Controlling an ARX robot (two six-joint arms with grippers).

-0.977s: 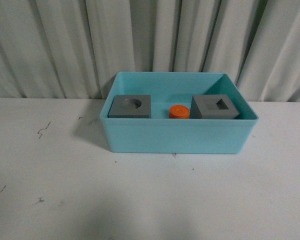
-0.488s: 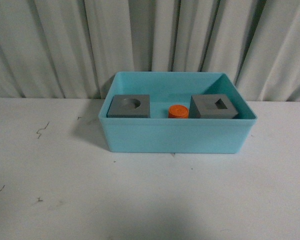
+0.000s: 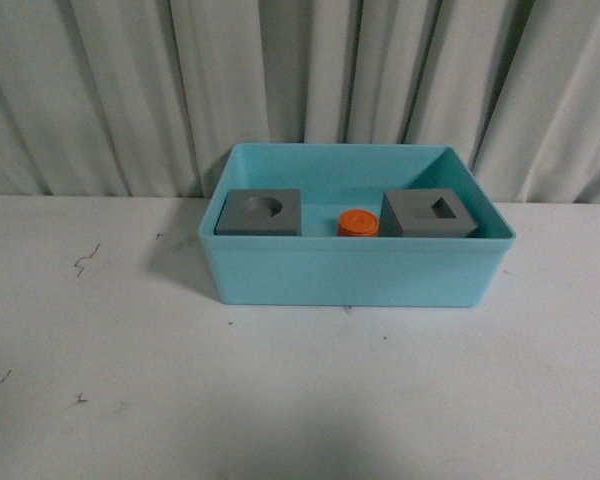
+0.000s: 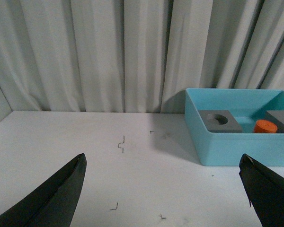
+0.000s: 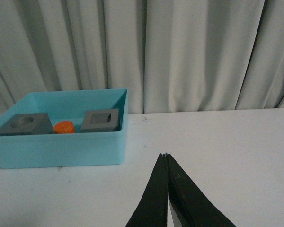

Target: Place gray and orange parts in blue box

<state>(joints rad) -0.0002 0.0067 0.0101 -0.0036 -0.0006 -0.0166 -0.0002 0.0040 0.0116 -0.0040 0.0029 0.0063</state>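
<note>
The blue box (image 3: 355, 275) stands at the back of the white table, in front of the curtain. Inside it sit a gray cube with a round recess (image 3: 260, 213) on the left, an orange cylinder (image 3: 358, 223) in the middle and a gray cube with a square recess (image 3: 429, 213) on the right. Neither arm shows in the front view. My left gripper (image 4: 163, 163) is open over bare table, well short of the box (image 4: 227, 149). My right gripper (image 5: 166, 155) is shut on nothing, off to the side of the box (image 5: 61, 149).
A pleated grey-white curtain (image 3: 300, 80) closes off the back of the table. The white tabletop (image 3: 300, 390) carries a few small dark scuff marks (image 3: 85, 262).
The picture shifted a few pixels half a second ago and is back as before. The box and the parts in it have not moved.
</note>
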